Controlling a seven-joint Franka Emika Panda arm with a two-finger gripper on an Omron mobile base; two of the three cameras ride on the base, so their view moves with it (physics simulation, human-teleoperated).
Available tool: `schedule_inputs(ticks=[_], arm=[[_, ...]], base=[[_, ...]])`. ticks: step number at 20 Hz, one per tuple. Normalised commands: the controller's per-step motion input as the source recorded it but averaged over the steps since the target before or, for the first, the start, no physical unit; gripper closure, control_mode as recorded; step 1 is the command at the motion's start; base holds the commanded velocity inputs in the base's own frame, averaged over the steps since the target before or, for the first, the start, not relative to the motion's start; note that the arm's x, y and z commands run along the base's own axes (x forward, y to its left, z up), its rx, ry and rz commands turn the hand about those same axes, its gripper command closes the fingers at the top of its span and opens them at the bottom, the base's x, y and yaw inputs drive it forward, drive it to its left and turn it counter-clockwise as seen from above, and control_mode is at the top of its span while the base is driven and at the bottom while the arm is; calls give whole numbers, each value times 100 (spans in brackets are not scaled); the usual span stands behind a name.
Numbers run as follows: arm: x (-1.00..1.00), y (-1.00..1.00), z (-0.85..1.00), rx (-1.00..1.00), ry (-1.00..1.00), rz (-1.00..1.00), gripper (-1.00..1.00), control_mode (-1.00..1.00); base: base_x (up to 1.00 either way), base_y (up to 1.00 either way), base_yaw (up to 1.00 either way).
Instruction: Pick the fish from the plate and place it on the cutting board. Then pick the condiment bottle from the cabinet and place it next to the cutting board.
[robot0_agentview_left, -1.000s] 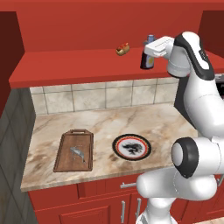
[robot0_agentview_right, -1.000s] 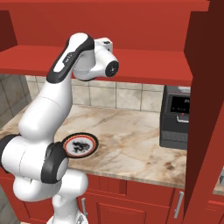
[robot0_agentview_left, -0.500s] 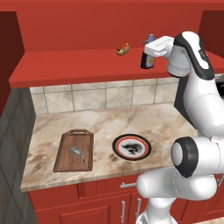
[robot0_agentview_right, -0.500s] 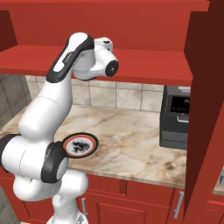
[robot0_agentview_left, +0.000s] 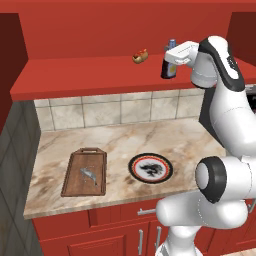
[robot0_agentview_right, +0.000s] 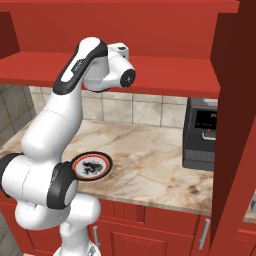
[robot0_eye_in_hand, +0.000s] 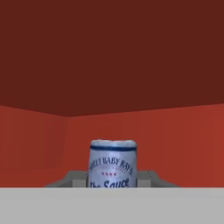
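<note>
1. Your large red cabinet (robot0_agentview_left: 90, 75) has a flat open shelf.
2. From the left base view you see the rectangular dark-brown wooden cutting board (robot0_agentview_left: 85, 172) carrying the slender silvery fish (robot0_agentview_left: 89, 175) (beside the round black-rimmed plate (robot0_agentview_left: 151, 168)).
3. Your gripper (robot0_agentview_left: 170, 60) is pinched onto the dark, blue-capped condiment bottle (robot0_agentview_left: 168, 66), upright on the shelf; the hand view shows its label.
</note>
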Motion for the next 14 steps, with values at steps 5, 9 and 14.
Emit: schedule_inputs(ticks=[5, 9, 14], arm=[[-3, 0, 0, 0, 0, 0, 100, -100], [-14, 0, 0, 0, 0, 0, 100, -100], [-19, 0, 0, 0, 0, 0, 100, -100]], base=[[0, 0, 0], [0, 0, 0], [0, 0, 0]])
